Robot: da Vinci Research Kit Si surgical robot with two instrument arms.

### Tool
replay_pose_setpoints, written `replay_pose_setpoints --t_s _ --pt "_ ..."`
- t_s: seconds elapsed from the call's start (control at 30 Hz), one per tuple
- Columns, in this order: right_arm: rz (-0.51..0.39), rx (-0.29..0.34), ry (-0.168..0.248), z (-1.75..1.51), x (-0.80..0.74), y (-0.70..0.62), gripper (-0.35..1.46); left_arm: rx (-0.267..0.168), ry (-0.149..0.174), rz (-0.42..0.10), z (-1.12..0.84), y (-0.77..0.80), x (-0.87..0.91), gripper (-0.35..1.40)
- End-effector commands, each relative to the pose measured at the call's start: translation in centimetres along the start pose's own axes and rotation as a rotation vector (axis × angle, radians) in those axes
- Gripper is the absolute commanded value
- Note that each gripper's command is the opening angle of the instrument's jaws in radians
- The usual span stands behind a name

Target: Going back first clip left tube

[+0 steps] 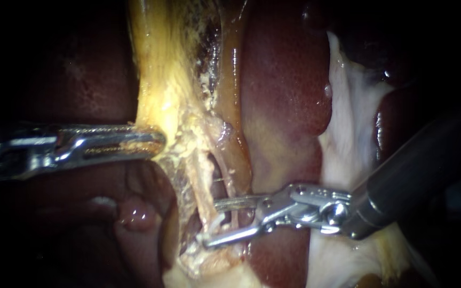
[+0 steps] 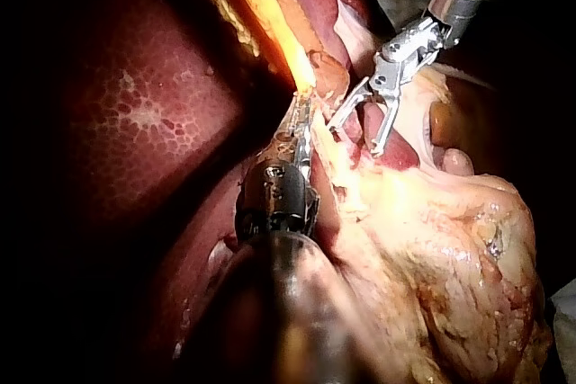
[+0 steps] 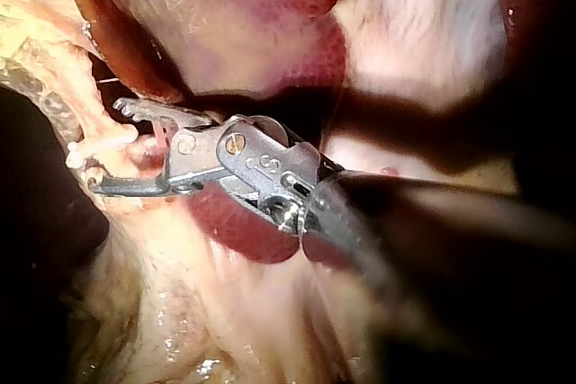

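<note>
Currently, endoscope view: right instrument [image 1: 213, 223] enters from the right edge, tip in the lower centre of the frame. Its jaws stand wide apart, one on each side of the pale tube [image 1: 204, 197], gripping nothing. White clip [image 3: 99, 144] sits across the tube in the gap between the jaws. Right wrist view confirms this: the clip lies between the two tips, clear gap on both sides, its knobbed end sticking out past the tissue.

Left instrument [image 1: 156, 143] enters from the left edge at mid-height. Jaws lie almost together, clamped on the yellow tissue strand [image 1: 158, 80] that runs up to the top of the frame. Dark red liver [image 1: 284, 96] fills the centre right.
</note>
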Motion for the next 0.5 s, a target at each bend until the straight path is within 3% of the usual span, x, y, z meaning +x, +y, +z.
replay_pose_setpoints --t_s 0.03,0.33,0.5 --pt "-0.008 -0.001 0.001 -0.04 0.02 0.0 0.6 0.0 0.0 0.0 0.01 0.0 0.0 -0.35" --pt "-0.082 -0.014 0.012 -0.48 0.25 -0.03 0.6 -0.002 -0.001 0.0 0.01 0.01 0.0 -0.35" --pt "-0.13 -0.026 0.03 -0.76 0.47 -0.09 0.6 -0.002 -0.001 0.0 0.02 0.03 0.0 -0.35"
